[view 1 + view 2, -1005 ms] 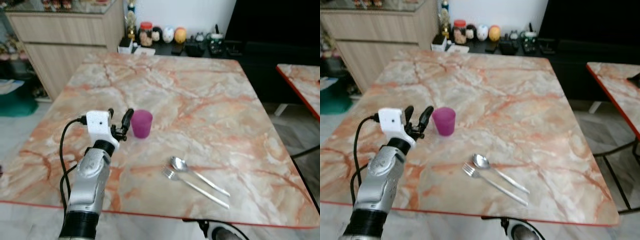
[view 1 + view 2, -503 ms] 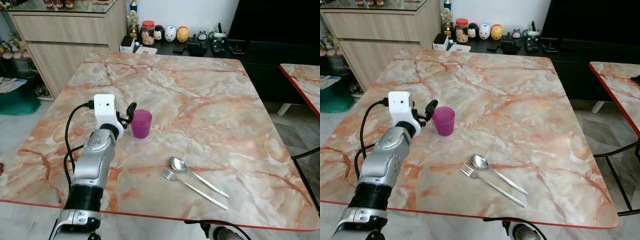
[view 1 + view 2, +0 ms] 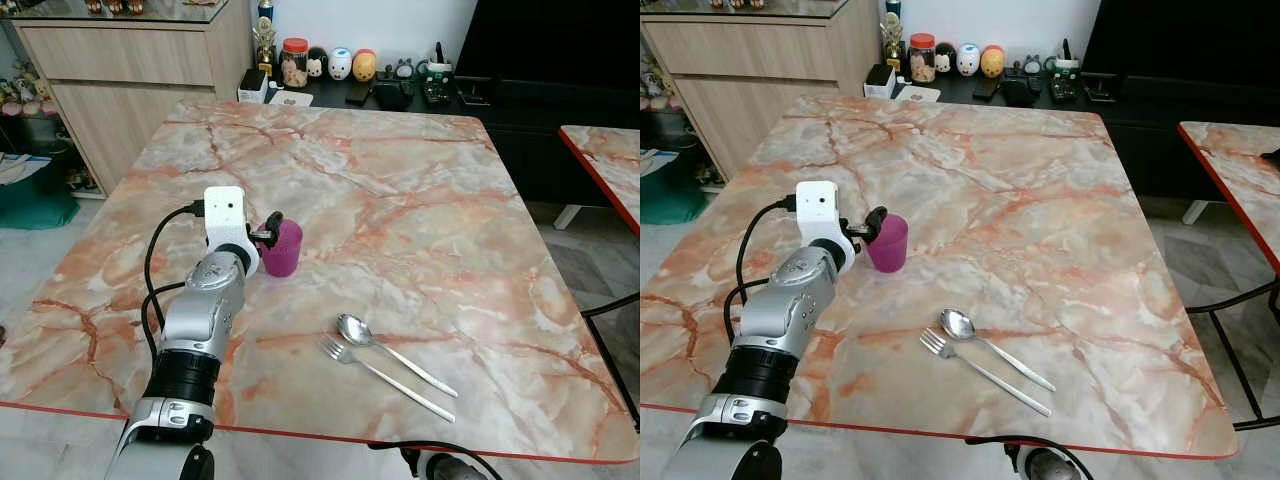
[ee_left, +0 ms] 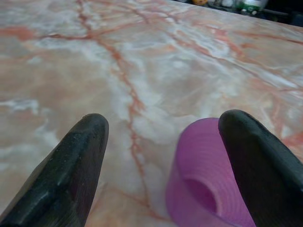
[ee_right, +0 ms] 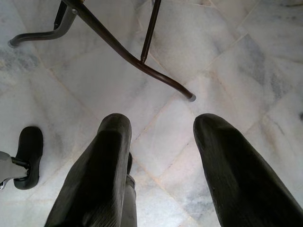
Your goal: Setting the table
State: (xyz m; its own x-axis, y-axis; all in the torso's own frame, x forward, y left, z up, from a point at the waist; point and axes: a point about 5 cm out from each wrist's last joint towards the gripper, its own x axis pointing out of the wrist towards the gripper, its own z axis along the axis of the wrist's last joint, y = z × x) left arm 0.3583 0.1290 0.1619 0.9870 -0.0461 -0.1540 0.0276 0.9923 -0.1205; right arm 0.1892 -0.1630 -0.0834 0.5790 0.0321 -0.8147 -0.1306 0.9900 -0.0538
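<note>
On the bench: purple cup upright, spoon and fork nearer the front edge.
Left tool: spread, one finger at the cup's side, nothing gripped.
Right tool: spread, idle over the floor.
Handling: I judge the cup light, smooth plastic; grip mid-wall, gently.

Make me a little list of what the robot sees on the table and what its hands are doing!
table: marble top with orange veins
cup: purple cup, upright, left part of the table
spoon: spoon near the front edge
fork: fork right beside the spoon, on its near side
left gripper: left gripper open, at the cup, one finger at its rim, not closed on it
right gripper: right gripper open, hanging over the tiled floor
</note>
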